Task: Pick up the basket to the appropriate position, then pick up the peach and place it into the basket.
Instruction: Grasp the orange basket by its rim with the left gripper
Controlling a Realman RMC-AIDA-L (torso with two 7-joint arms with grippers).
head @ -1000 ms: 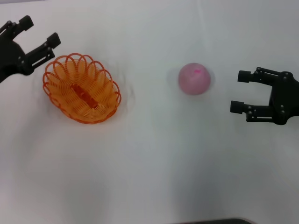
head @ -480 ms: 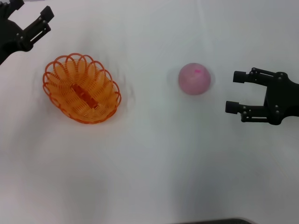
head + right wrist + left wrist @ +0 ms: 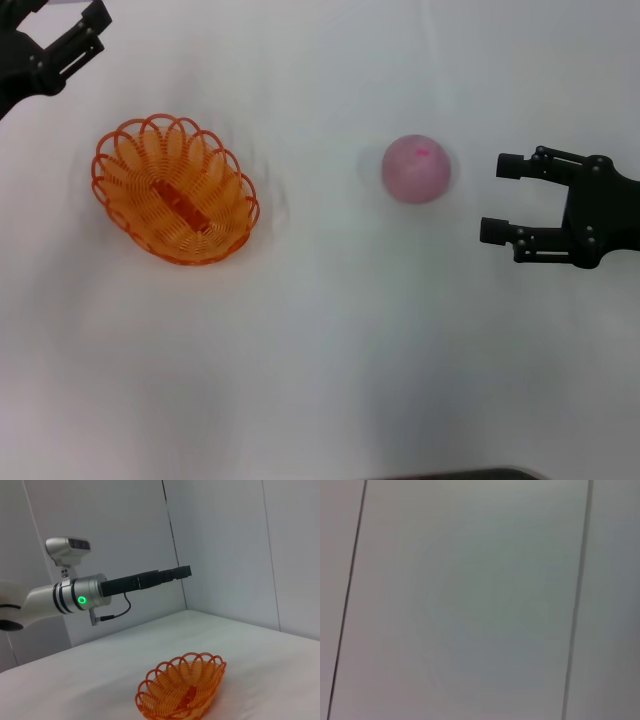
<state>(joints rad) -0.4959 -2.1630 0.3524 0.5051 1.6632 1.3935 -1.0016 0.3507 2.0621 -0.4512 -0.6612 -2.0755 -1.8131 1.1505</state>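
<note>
The orange wire basket (image 3: 175,190) stands empty on the white table at the left; it also shows in the right wrist view (image 3: 182,687). The pale pink peach (image 3: 416,168) with a magenta mark lies right of centre. My right gripper (image 3: 497,197) is open and empty, level with the peach and a short way to its right, fingers pointing at it. My left gripper (image 3: 62,15) is open and empty at the far left corner, beyond the basket and apart from it, partly cut off by the frame edge. It also shows raised above the table in the right wrist view (image 3: 170,574).
The white table (image 3: 320,360) spreads bare between basket and peach and toward me. The left wrist view shows only grey wall panels (image 3: 470,600) with dark seams. A dark edge shows at the table's near side (image 3: 460,474).
My left gripper has drawn away from the basket's rim toward the far left corner. My right gripper has shifted slightly left toward the peach. Basket and peach have not moved.
</note>
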